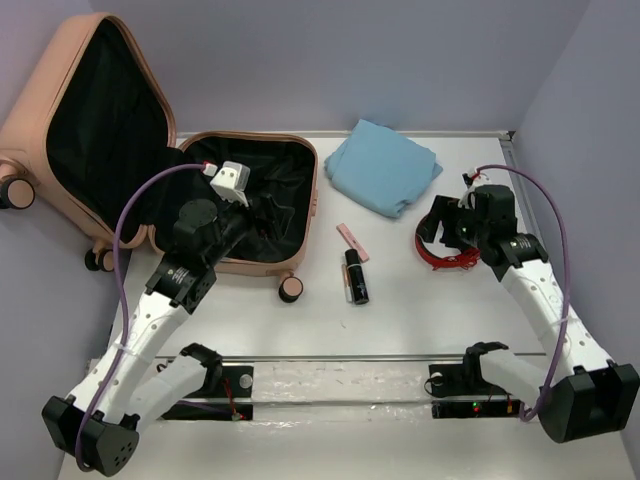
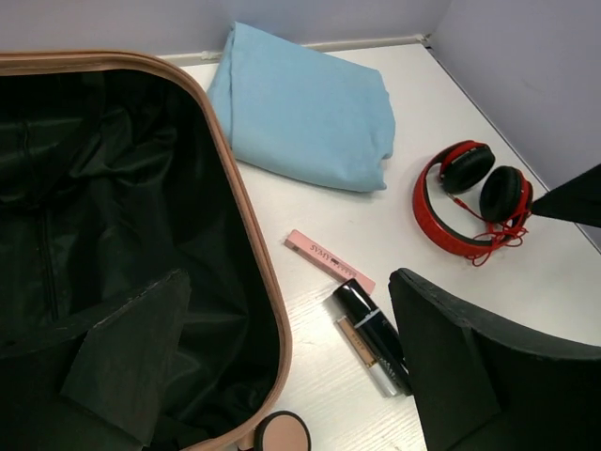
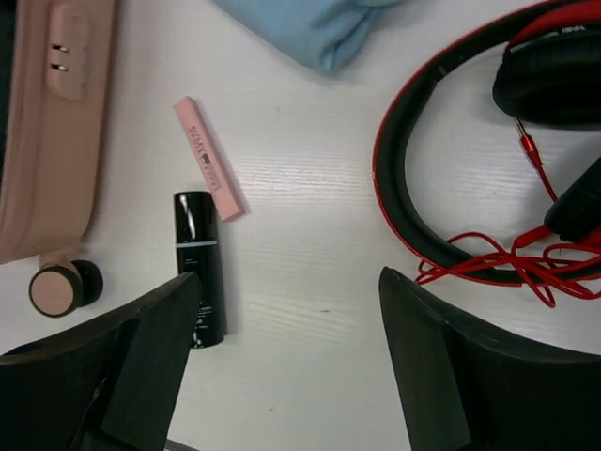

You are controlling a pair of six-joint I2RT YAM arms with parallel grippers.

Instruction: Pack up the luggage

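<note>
The peach-pink luggage (image 1: 255,266) lies open at the left, its lid propped up and its black lining bare; it also shows in the left wrist view (image 2: 268,310) and the right wrist view (image 3: 47,169). My left gripper (image 1: 268,215) hangs open and empty over the luggage's open inside. My right gripper (image 1: 446,226) is open and empty above the table, just left of the red-and-black headphones (image 3: 413,225). In the right wrist view the gripper (image 3: 291,366) has bare table between its fingers.
A folded light-blue cloth (image 1: 383,165) lies at the back. A pink stick (image 1: 352,242), a black tube (image 1: 356,277) and a thin clear tube (image 2: 362,352) lie between luggage and headphones (image 1: 445,258). A luggage wheel (image 1: 291,289) juts out in front.
</note>
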